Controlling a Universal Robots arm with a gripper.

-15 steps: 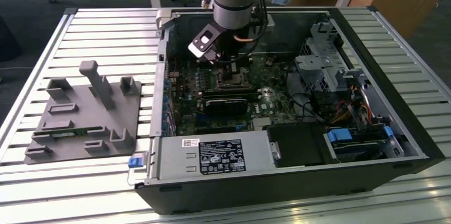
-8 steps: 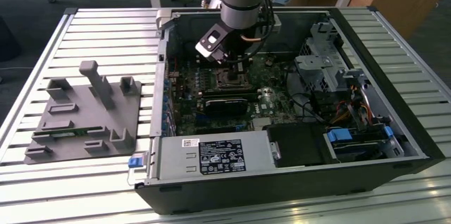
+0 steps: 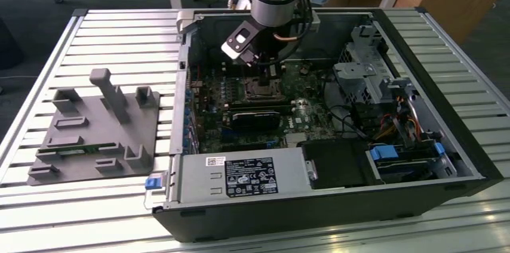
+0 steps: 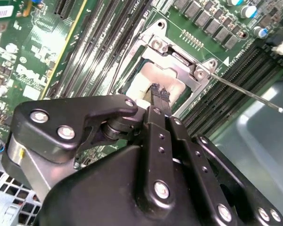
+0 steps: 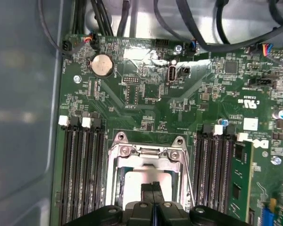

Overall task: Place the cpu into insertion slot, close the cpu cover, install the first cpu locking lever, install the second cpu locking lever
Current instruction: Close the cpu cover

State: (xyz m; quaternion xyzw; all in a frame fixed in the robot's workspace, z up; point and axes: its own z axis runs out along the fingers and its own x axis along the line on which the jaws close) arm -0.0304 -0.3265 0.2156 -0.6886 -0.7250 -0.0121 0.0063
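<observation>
cpu [image 4: 153,75] is seen as a pale square lying flat within the insertion slot [image 3: 259,90] on the green motherboard [image 5: 146,94], so the first step is judged to be done. the cpu cover [image 4: 179,63], a silvery frame, appears to be lowered around the chip, with the pale face showing through its cut-out, though whether it is pressed fully flat cannot be told. the gripper [image 4: 159,92] is positioned right over the middle of the chip with its two black fingers closed together tip to tip; nothing is gripped between them, and whether the tips are touching the chip or hanging just above it cannot be made out. in the second wrist view one thin locking lever [image 4: 240,92] is seen reaching out from a corner of the socket across the memory slots [image 5: 212,174], apart from the frame, so it is judged not to be latched. the other lever cannot be picked out with certainty, and both lever steps are taken as left to do
</observation>
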